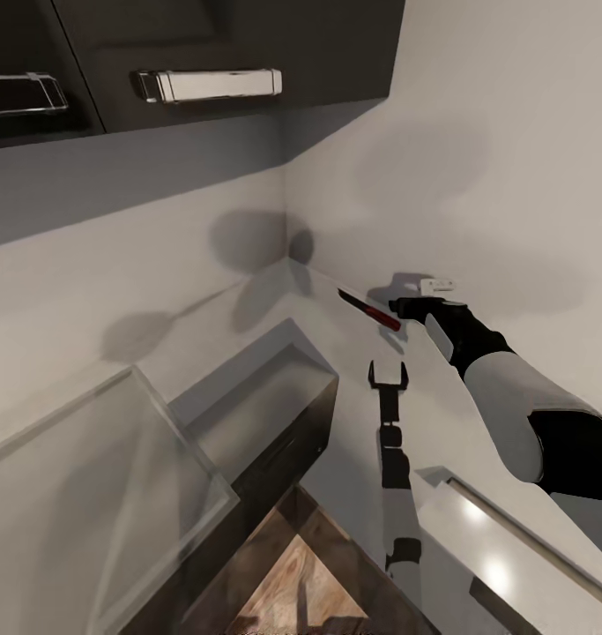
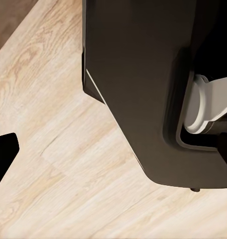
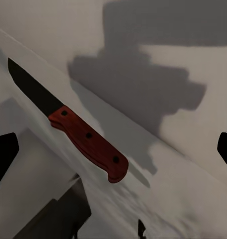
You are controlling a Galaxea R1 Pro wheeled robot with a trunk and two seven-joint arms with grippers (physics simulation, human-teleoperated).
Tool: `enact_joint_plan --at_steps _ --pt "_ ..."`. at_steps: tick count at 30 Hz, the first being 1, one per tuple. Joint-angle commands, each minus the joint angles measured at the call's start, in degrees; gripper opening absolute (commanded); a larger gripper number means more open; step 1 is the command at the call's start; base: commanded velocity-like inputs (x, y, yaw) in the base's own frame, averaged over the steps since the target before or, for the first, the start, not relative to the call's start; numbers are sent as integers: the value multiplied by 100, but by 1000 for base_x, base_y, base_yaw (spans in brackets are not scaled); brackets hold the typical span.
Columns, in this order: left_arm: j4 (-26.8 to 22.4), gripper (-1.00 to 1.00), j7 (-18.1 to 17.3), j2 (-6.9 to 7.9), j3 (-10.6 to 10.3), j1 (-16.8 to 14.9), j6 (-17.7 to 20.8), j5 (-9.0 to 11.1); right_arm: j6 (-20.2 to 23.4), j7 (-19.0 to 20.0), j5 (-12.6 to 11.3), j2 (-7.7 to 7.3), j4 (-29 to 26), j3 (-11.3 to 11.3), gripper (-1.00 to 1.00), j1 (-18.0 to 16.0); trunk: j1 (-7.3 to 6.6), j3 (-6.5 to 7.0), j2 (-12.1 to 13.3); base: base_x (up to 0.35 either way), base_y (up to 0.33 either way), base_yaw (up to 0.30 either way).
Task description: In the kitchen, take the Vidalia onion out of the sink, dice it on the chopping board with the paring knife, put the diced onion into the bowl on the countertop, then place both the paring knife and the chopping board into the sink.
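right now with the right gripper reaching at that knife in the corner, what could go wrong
1. The paring knife lies close to the corner walls on the countertop; a closing right gripper may nudge it against the wall instead of catching it.
2. Its fingers stand wide apart with the handle off-centre between them, so the grip could land crooked.
3. The left gripper hangs open well away over the floor and is unlikely to be bumped.

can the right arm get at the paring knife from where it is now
Probably yes. The right tool sits open just beside the paring knife, whose red handle lies bare on the countertop between the fingers, nothing in the way.
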Motion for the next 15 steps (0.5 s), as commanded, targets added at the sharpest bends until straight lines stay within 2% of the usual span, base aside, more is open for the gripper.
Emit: enact_joint_plan --at_steps 1,15 --pt "-6 100 -6 6 -37 2 -8 59 33 9 -15 -4 -10 20 100 -3 3 -18 -10 0 0 0" --pt "36 100 -6 6 -37 2 -8 59 33 9 -15 3 -11 20 100 -3 3 -147 -10 0 0 0"
